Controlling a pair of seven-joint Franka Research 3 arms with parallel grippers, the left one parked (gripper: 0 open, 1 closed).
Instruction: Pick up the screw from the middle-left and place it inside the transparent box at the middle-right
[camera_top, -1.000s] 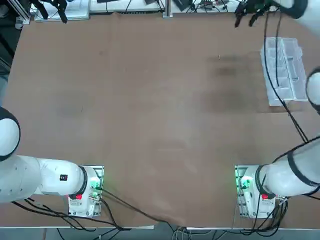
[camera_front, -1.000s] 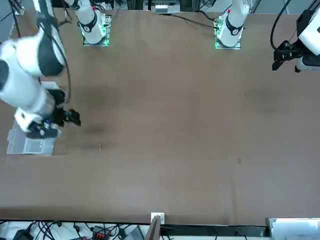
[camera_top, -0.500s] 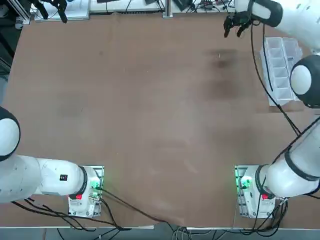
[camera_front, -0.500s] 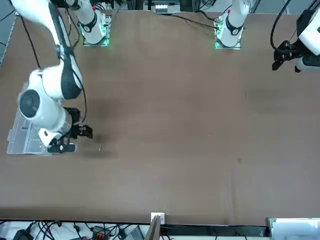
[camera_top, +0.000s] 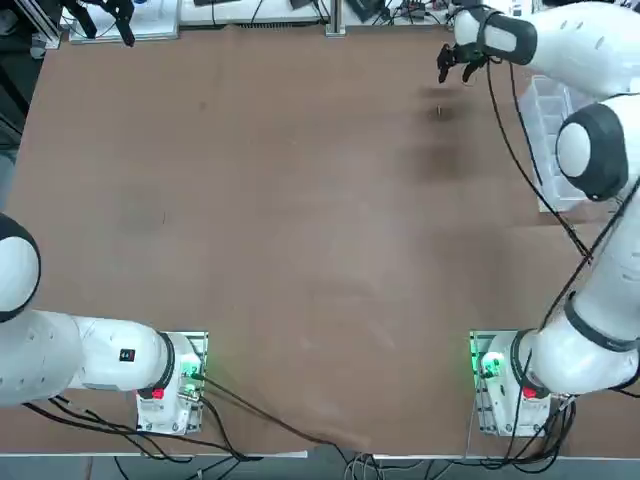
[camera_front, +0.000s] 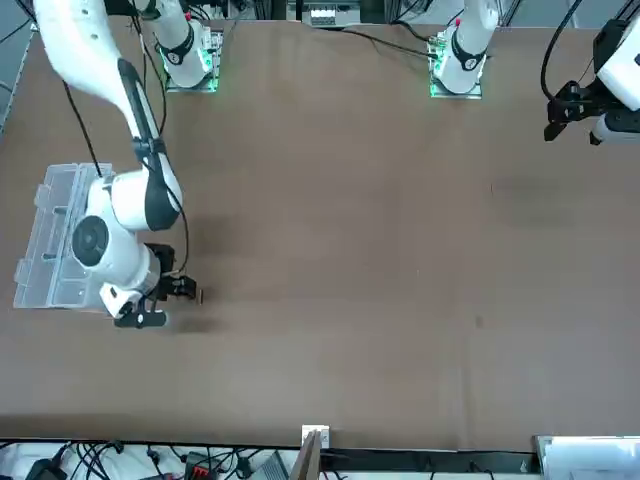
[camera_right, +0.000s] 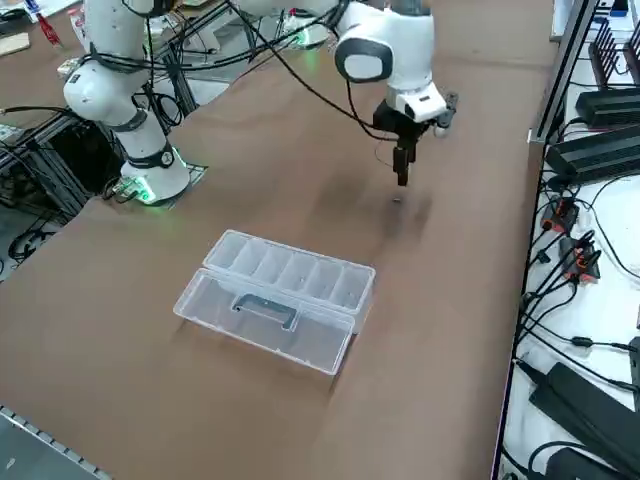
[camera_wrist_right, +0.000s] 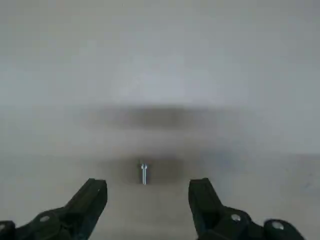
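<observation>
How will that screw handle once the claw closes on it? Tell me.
The screw looks rigid and slim, so it probably won't bend but could slip or twist. Its head is wider than its shank, so it may roll in an arc if nudged. It seems tiny beside the right claw's open fingers, so likely very light.

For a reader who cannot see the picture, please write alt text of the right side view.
The right gripper hovers over a tiny screw on the brown table. Nearer the camera lies a transparent box, its lid opened out flat, with a row of small compartments that look empty.
</observation>
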